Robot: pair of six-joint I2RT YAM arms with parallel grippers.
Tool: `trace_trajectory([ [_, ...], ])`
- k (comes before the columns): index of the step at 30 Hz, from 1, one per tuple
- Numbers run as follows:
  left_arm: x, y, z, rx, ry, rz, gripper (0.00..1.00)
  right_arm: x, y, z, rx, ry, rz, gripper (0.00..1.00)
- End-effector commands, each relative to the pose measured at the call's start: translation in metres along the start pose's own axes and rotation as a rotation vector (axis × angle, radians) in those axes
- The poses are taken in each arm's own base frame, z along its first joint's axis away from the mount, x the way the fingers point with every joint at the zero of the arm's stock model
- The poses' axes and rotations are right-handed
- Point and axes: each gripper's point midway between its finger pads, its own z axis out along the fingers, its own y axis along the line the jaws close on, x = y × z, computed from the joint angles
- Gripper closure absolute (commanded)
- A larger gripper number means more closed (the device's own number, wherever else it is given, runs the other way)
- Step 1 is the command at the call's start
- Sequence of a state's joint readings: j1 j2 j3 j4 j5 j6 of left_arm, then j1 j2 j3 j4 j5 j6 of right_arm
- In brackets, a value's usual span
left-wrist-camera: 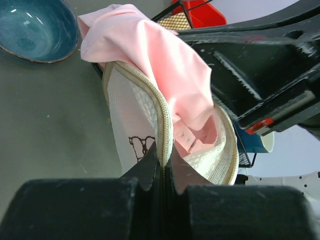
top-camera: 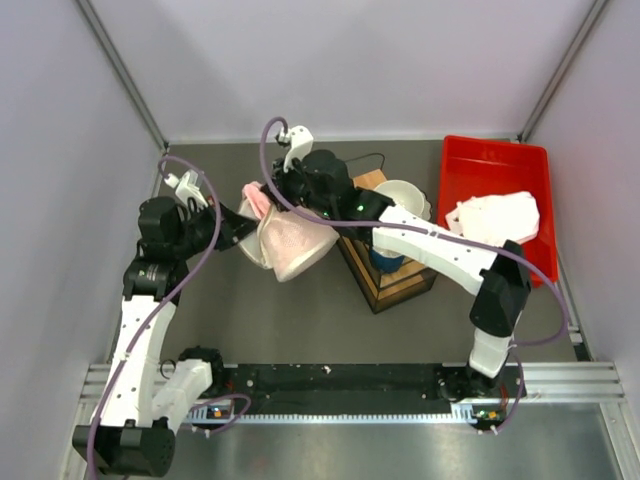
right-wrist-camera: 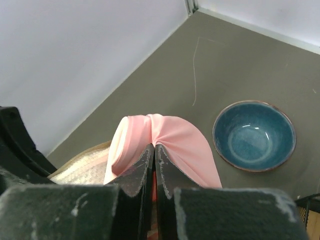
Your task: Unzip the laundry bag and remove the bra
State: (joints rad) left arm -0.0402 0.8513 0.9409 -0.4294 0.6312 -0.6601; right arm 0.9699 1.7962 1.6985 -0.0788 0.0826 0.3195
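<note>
Left fingers (left-wrist-camera: pixel 146 172) are clenched on the zippered rim of the laundry bag (left-wrist-camera: pixel 125 115), which sits over the centre-left of the bench (top-camera: pixel 280 320) with its opening gaping. Right fingers (right-wrist-camera: pixel 142 165) are pinched tight on a fold of the bra (left-wrist-camera: pixel 165 65). Its pink fabric spills up over the rim while the rest lies inside the bag. A blue bowl (right-wrist-camera: pixel 254 135) rests on the bench nearby. Well off to the right, a red tray (top-camera: pixel 480 160) holds a white cloth (top-camera: pixel 497 215).
</note>
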Motion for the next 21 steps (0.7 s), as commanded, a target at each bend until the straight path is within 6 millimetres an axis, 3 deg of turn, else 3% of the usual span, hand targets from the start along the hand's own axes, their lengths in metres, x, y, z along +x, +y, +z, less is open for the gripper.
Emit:
trace_trajectory([
  [1, -0.001, -0.012, -0.003, 0.042, 0.001, 0.021, 1.00, -0.086, 0.030, -0.031, -0.115, -0.174, 0.032, 1.00],
  [5, 0.013, 0.008, 0.008, 0.007, 0.046, -0.014, 1.00, -0.128, 0.052, -0.065, -0.212, -0.266, 0.054, 1.00],
  [8, 0.017, 0.016, 0.012, -0.012, 0.060, -0.008, 1.00, -0.144, 0.051, -0.082, -0.207, -0.335, 0.055, 1.00],
  [12, 0.018, 0.013, 0.010, -0.005, 0.067, 0.001, 1.00, -0.112, 0.016, -0.062, -0.092, -0.283, 0.047, 1.00],
  [14, 0.013, 0.006, 0.008, 0.010, 0.060, 0.010, 1.00, -0.078, 0.002, -0.042, -0.057, -0.207, 0.054, 1.00],
  [16, 0.010, 0.001, 0.006, 0.024, 0.053, 0.017, 1.00, -0.056, -0.007, -0.029, -0.038, -0.159, 0.067, 1.00],
  [18, 0.007, -0.005, 0.004, 0.033, 0.045, 0.028, 1.00, -0.053, -0.002, -0.028, -0.060, -0.144, 0.076, 1.00],
  [21, 0.011, 0.003, 0.005, 0.008, 0.052, 0.030, 1.00, -0.082, 0.009, -0.040, -0.095, -0.200, 0.077, 1.00],
])
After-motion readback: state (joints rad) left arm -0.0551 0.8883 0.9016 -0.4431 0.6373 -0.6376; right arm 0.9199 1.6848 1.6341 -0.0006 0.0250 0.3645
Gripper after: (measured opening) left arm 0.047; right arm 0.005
